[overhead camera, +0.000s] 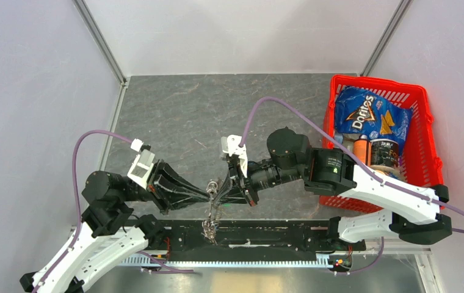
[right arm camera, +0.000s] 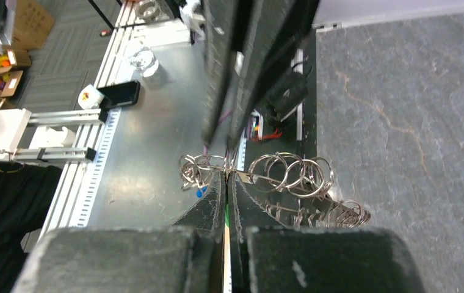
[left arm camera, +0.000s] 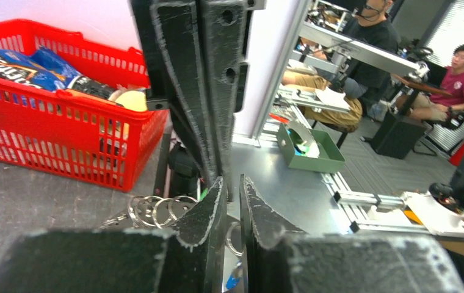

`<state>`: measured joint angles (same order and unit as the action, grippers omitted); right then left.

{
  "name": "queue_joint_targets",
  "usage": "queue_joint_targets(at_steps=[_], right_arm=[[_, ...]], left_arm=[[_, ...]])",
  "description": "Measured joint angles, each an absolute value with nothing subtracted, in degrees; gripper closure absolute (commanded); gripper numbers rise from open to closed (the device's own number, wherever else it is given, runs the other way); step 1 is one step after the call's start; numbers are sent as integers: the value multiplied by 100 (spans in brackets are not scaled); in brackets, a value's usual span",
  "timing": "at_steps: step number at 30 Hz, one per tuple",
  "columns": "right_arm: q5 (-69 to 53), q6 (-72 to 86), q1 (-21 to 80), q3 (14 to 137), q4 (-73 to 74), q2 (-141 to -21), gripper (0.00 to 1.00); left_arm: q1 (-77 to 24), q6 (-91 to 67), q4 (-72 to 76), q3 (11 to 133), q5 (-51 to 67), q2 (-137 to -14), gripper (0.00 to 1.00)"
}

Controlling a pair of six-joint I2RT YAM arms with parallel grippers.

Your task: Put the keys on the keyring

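The keyring [overhead camera: 213, 186] is a bundle of silver split rings held in the air between both grippers; more rings and small metal pieces dangle below it [overhead camera: 208, 231]. My left gripper [overhead camera: 207, 194] comes from the left. In the left wrist view [left arm camera: 232, 182] its jaws are nearly together, with one ring [left arm camera: 234, 239] between them and more rings [left arm camera: 156, 210] to the left. My right gripper [overhead camera: 237, 190] faces it. In the right wrist view [right arm camera: 226, 177] it is shut on a green sliver, the green key [right arm camera: 226, 215], with rings [right arm camera: 284, 171] at its tips. The black key is not discernible.
A red basket [overhead camera: 428, 97] with a blue chip bag [overhead camera: 364, 113] and cans stands at the right, beside the right arm; it also shows in the left wrist view [left arm camera: 65, 134]. The black front rail [overhead camera: 266, 233] lies just below the dangling rings.
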<state>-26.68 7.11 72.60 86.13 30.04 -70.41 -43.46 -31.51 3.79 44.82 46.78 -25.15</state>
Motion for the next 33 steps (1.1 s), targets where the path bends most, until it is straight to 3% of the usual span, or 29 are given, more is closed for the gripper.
queue_joint_targets(at_steps=[8,19,33], right_arm=[[-2974,587,7260,8807,3979,-7260,100],[-3546,661,7260,8884,4438,-7644,100],[-3752,838,7258,9139,4381,-7992,100]], left_arm=[[-4346,-2902,-976,5140,5290,-2523,61],[-4346,-2593,-2075,5159,5782,-2867,58],[-4346,-2499,-2233,5122,6060,-3002,58]])
